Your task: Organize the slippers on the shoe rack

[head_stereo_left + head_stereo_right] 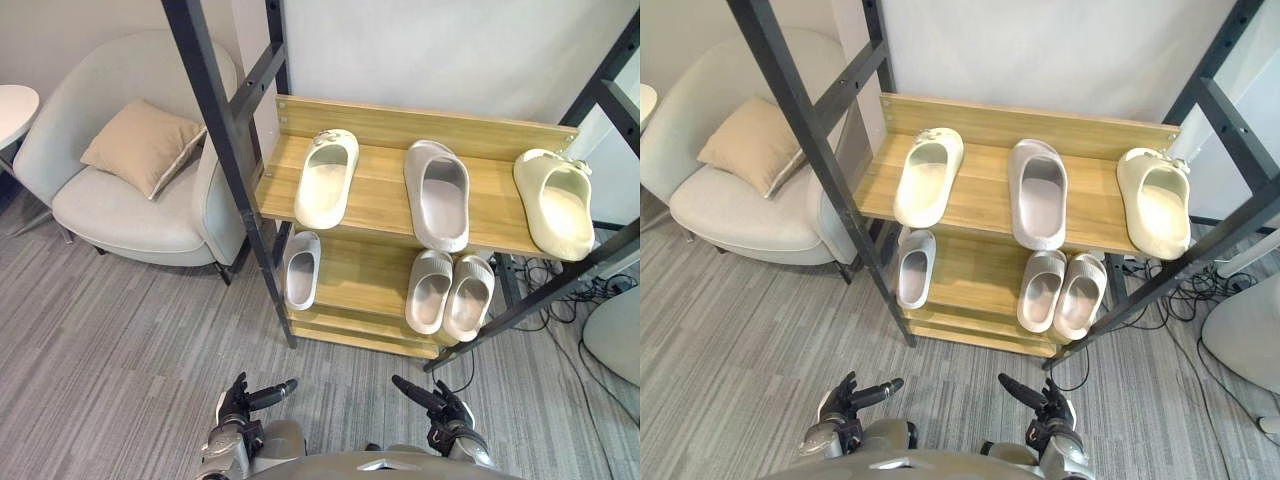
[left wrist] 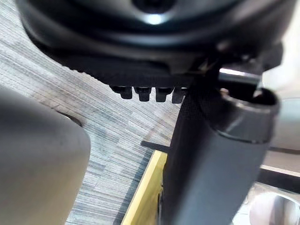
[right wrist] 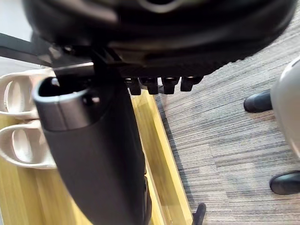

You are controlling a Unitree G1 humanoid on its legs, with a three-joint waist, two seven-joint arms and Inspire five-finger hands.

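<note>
Now | left hand [image 1: 243, 402] fingers apart, empty | right hand [image 1: 440, 405] likewise | three slippers [image 1: 327, 178] on each shoe rack [image 1: 382, 203] shelf

Grey carpet [image 1: 120, 330] with fine stripes covers the floor. At the left stands a pale, rounded armchair [image 1: 110, 205] with a beige cushion [image 1: 143, 145] propped against its back. Just beside it shows the edge of a white round table [image 1: 12, 108]. Behind is a plain, light wall [image 1: 430, 50].
</note>
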